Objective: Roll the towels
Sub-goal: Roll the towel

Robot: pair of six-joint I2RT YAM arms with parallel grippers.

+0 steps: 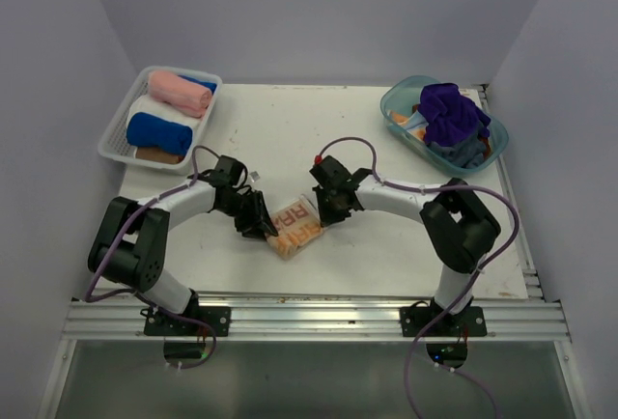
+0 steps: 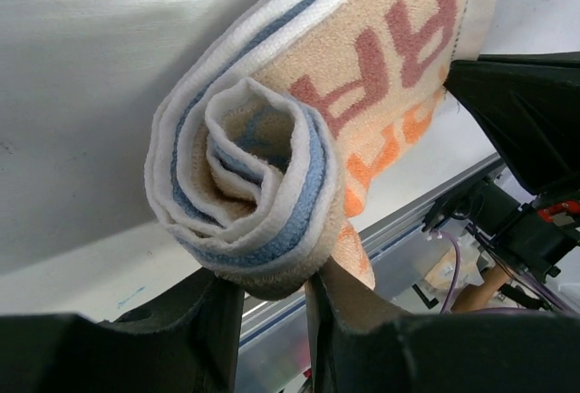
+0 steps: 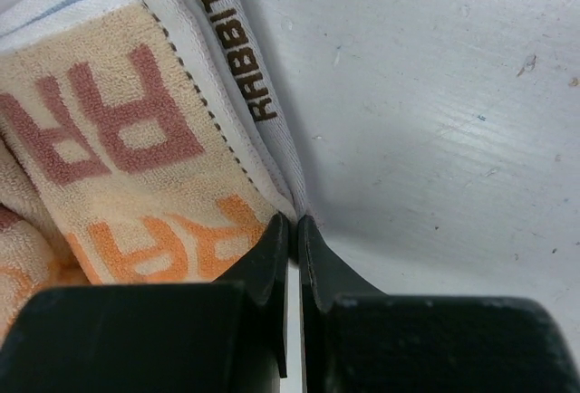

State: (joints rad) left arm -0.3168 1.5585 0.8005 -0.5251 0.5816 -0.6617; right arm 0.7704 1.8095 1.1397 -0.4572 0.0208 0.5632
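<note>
Fluffy terry towel [image 1: 294, 229], cream with orange letters and blue stripes, rolled into a fat spiral in the middle of the table [image 1: 290, 129]. The left gripper [image 2: 276, 293] squeezes the roll's end, and the right gripper [image 3: 293, 230] is closed tight at the white hem.

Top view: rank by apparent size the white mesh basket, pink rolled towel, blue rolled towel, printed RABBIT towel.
1. White mesh basket.
2. Pink rolled towel, blue rolled towel, printed RABBIT towel: too alike to rank; last partly hidden.
</note>
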